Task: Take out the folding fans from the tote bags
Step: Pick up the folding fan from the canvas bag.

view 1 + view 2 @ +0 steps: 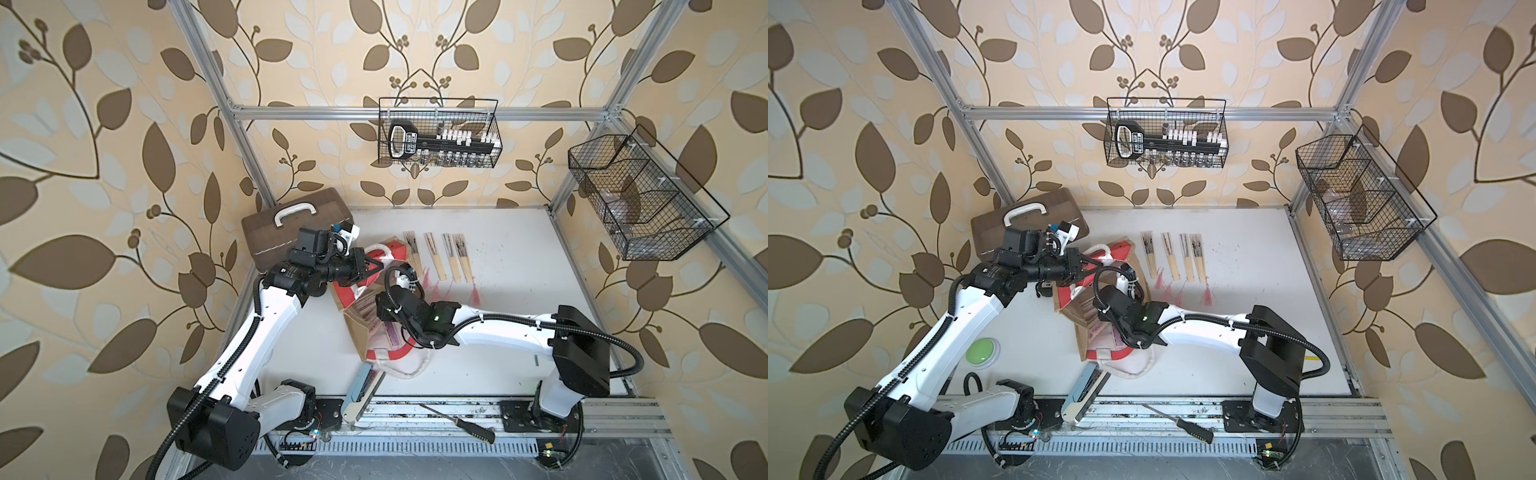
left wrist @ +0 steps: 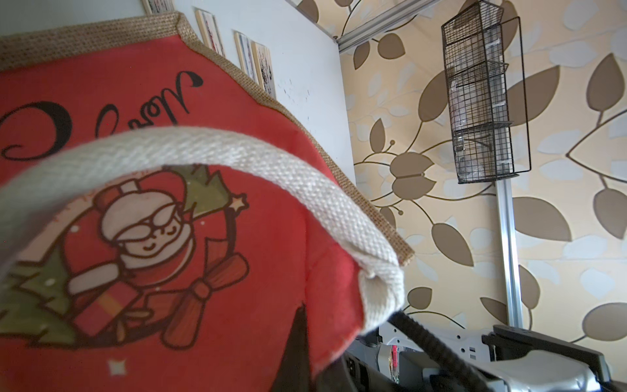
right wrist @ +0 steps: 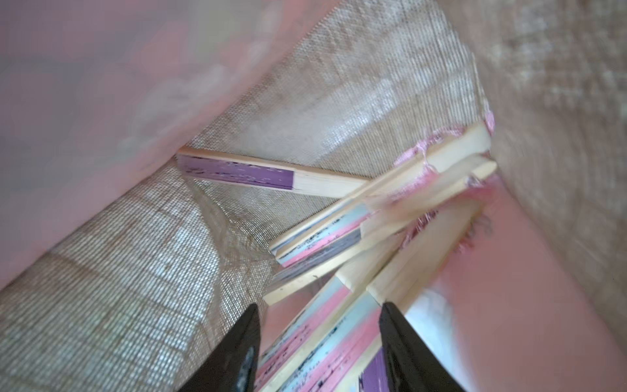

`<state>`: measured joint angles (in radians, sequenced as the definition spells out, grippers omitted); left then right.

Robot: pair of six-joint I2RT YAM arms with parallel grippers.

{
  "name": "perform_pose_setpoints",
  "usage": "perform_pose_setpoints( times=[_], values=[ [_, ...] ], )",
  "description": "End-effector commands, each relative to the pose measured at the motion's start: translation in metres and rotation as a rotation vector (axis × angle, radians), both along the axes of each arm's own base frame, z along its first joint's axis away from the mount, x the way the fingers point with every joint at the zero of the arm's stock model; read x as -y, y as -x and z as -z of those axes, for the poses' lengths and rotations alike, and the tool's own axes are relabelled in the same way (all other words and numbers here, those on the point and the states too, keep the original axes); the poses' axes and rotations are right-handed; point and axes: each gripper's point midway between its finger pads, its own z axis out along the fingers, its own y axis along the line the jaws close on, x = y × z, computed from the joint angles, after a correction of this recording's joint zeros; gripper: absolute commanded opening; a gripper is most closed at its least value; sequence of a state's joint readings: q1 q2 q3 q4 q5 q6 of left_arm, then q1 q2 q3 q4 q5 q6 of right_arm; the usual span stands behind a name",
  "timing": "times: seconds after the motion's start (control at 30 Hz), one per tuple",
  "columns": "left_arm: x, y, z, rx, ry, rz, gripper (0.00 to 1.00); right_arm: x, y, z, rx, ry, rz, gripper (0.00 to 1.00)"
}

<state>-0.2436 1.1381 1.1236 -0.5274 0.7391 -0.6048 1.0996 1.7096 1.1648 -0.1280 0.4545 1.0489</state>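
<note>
1. Lying on the white table (image 1: 519, 291), four slim closed bamboo folding fans (image 1: 435, 257) with pink tassels rest just beyond a brown jute tote bag (image 1: 356, 330).
2. Pink and purple fans (image 3: 237, 171) crowd inside the bag.
3. Left gripper (image 1: 375, 266) clamps its red Santa panel (image 2: 237, 135); black cursive lettering (image 2: 176, 98) begins "Mer".
4. Right gripper (image 3: 322, 339) jaws straddle fans, spread apart.

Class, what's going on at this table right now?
A two-armed robot is emptying a tote bag of folding fans. The left pincer is shut on the bag by its white handle. The right pincer is inside, jaws open astride those fans. Four more fans lie in a row on the table.
</note>
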Motion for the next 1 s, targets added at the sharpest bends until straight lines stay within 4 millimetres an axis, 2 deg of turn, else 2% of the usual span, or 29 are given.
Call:
perform_pose_setpoints(
  times=[0.0, 0.3, 0.53, 0.7, 0.97],
  values=[
    [0.0, 0.007, -0.024, 0.088, 0.031, 0.011, 0.0, 0.016, 0.015, 0.028, -0.145, -0.068, 0.103, 0.54],
    [0.0, 0.01, -0.018, 0.076, 0.03, 0.014, 0.0, 0.003, 0.018, 0.044, -0.215, -0.148, 0.147, 0.51],
    [0.0, 0.012, -0.019, 0.073, 0.025, 0.02, 0.0, -0.014, 0.021, 0.054, -0.287, -0.222, 0.133, 0.48],
    [-0.001, 0.013, -0.016, 0.065, 0.019, 0.014, 0.0, -0.011, 0.028, 0.06, -0.306, -0.213, 0.155, 0.47],
    [-0.001, 0.012, -0.015, 0.062, 0.015, 0.014, 0.0, -0.022, 0.03, 0.066, -0.343, -0.28, 0.15, 0.36]
  ],
)
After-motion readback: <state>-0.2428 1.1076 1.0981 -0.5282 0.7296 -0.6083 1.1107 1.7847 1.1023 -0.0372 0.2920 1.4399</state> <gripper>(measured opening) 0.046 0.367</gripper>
